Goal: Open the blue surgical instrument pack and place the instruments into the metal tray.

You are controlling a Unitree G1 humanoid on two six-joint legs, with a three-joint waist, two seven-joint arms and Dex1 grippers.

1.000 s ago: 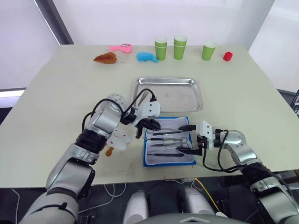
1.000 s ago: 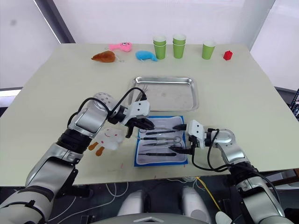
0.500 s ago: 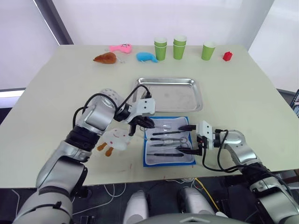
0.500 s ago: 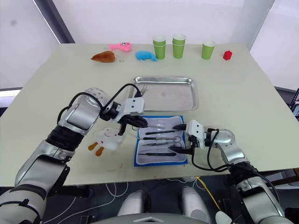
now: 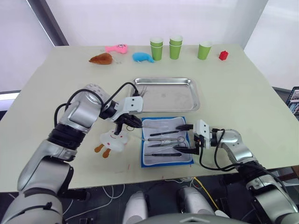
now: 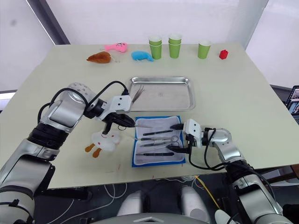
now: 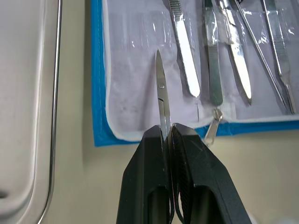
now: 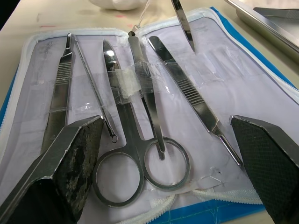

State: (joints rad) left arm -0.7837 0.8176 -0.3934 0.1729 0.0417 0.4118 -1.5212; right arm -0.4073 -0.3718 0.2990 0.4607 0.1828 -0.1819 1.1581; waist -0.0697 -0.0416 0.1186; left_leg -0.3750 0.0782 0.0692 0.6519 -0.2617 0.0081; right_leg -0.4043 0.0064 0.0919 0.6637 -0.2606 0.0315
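Observation:
The blue surgical instrument pack (image 5: pixel 161 161) lies open near the table's front edge, pale lining up. Several instruments are strapped in it, among them ring-handled scissors (image 8: pixel 140 154), forceps (image 8: pixel 187 88) and a probe (image 8: pixel 93 93). My left gripper (image 5: pixel 130 122) is shut on a slim pair of silver scissors (image 7: pixel 161 93). Its tip points over the pack's left edge. My right gripper (image 5: pixel 187 138) stands open at the pack's right side, its fingers (image 8: pixel 70 163) spread either side of the handles. Just behind the pack sits the metal tray (image 5: pixel 163 80), with a thin instrument (image 5: pixel 142 89) at its far left corner.
A white plush toy (image 5: pixel 113 140) with orange feet lies left of the pack, under my left arm. Along the far edge stand green cups (image 5: pixel 156 48), a red block (image 5: pixel 223 55), a blue whale toy (image 5: pixel 141 57), a pink toy (image 5: pixel 117 48) and a brown toy (image 5: pixel 102 59).
My left gripper has drawn back to the left, off the pack's top left part, with the scissors in it. The right gripper has stayed in place.

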